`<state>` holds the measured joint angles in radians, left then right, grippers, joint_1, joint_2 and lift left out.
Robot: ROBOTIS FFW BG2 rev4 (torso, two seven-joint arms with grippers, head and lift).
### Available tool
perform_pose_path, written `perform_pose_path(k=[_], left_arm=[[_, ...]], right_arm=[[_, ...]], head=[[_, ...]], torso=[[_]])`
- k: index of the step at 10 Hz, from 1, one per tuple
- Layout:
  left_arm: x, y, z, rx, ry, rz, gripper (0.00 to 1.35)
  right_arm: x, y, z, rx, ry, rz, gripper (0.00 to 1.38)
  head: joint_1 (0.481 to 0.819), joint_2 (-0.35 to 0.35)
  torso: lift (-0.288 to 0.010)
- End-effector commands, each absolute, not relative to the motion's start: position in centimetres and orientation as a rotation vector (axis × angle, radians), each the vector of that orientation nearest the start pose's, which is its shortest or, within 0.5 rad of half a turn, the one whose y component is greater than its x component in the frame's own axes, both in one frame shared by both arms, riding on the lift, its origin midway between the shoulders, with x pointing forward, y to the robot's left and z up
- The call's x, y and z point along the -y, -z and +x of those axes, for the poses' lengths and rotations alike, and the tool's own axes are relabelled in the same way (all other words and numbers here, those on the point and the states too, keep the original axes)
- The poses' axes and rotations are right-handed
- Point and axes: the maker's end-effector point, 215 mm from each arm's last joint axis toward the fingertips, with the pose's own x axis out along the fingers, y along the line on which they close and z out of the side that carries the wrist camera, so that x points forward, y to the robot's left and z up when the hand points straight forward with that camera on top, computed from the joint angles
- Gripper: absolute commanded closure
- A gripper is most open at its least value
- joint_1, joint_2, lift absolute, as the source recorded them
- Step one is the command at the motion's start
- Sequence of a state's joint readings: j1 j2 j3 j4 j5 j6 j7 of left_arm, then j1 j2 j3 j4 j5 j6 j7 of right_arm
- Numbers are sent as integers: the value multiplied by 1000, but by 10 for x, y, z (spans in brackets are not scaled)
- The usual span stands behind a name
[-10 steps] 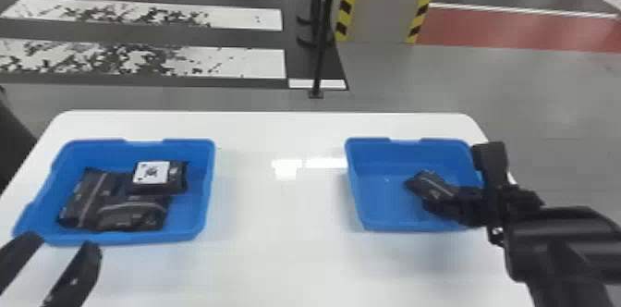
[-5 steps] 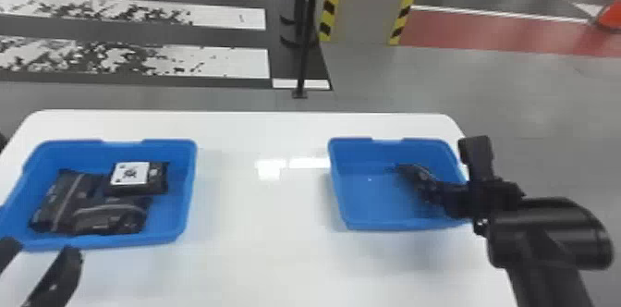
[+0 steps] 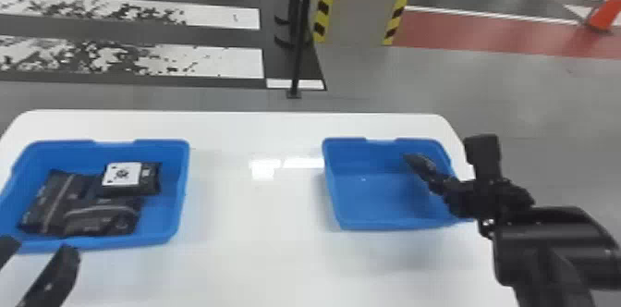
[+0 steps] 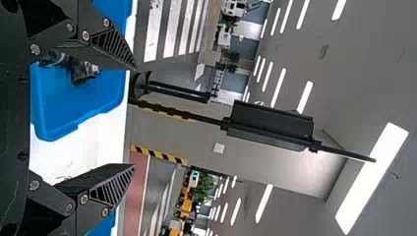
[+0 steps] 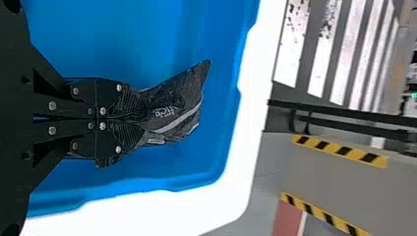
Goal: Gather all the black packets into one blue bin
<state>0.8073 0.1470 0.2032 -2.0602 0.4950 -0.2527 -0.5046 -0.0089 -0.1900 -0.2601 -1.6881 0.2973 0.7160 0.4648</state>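
"So, what's the right gripper (image 3: pixel 439 185) doing?"

"It's pinching a black packet (image 5: pixel 177 108), fingers closing tight on one end. The packet's sitting within the walls of the right blue bin (image 3: pixel 374 199), its free end tilting up in the head view. Whether it's touching the bottom, I'm honestly not able to tell."

"How's it looking up close?"

"Pretty crumpled, tbh. It's shining a bit where the creases are catching light, and it's bunching up at the fingers. A pale grey stripe is curving across it, some small light lettering is running beside that, and the far end is narrowing to a floppy corner."

"And the left gripper (image 3: pixel 39 243)?"

"That one's hanging wide and empty near the front edge of the left blue bin (image 3: pixel 178 195)."

"Anything lying in that bin?"

"Yep, three more. A left packet (image 3: pixel 51 199) is showing a light stripe, a front packet (image 3: pixel 97 223) is wearing a curving grey one, and a third packet (image 3: pixel 151 181) is carrying a square white label (image 3: pixel 121 174) with a dark pattern. They're bunching together, overlapping in the head view. Both bins are standing well apart on a white table (image 3: pixel 258 260)."
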Motion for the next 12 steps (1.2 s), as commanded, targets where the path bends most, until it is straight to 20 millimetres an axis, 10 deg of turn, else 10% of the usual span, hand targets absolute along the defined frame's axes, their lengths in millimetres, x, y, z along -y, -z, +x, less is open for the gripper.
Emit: perform_pose_path(k=[1,6,12], left_arm=[[-258,330,336,39,345,-245,354],[-226,331,345,22,434,-373,355],[-148,314,366,-19,652,-645,355]], right_arm=[[415,392,521,-535,11,-351,1276],[235,284,494,-250,-282,-435,1276],[92,284,451,-173,-560,-421,1276]], head=[[695,-199],[695,-85],[695,52]], torso=[[-110],[-110],[-110]])
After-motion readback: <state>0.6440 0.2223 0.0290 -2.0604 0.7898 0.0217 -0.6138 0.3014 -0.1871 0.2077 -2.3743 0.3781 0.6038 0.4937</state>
